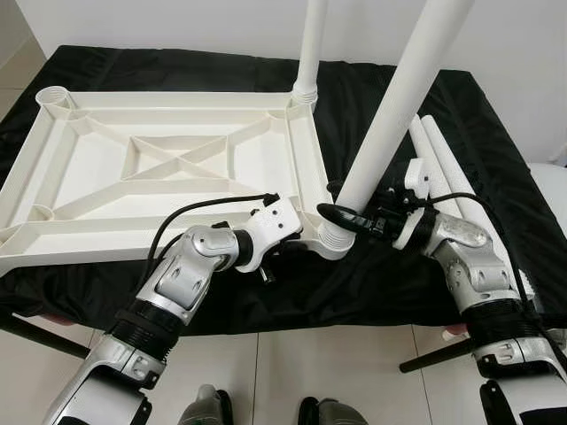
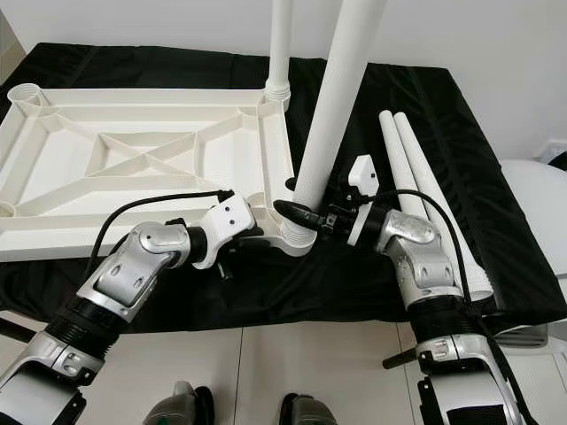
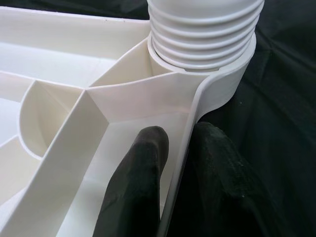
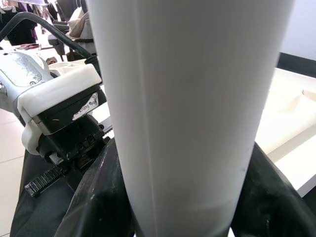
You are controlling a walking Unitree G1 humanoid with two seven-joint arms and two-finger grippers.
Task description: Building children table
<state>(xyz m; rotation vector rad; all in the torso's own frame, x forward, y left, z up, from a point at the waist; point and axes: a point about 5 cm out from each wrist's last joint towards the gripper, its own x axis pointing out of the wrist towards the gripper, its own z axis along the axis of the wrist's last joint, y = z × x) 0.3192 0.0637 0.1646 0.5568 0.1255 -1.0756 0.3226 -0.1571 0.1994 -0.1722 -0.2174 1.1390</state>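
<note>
A white plastic tabletop (image 1: 168, 168) lies upside down on a surface draped in black cloth (image 1: 390, 274), its ribbed underside facing up and its long side running along the near edge. It takes up the left and middle of the surface. One white leg (image 1: 312, 44) already stands upright in the socket at the tabletop's far right corner.

At the near right corner, a second white leg (image 1: 399, 106) leans slightly as it sits in its socket (image 1: 332, 241), the threaded end showing ridges just above the socket's rim in the left wrist view. The right gripper (image 1: 341, 215) has its jaws closed around the lower part of this leg, one black finger (image 4: 98, 197) on each side of the tube, just above the socket. The left gripper (image 3: 177, 173) pinches the tabletop's thin outer wall right beside that same socket, with one finger (image 3: 136, 182) inside the frame and the other outside over the black cloth.

Two more white legs (image 2: 416, 186) lie side by side on the cloth towards the right edge of the surface, running from the far side towards the near right corner, touching each other and apart from the tabletop.
</note>
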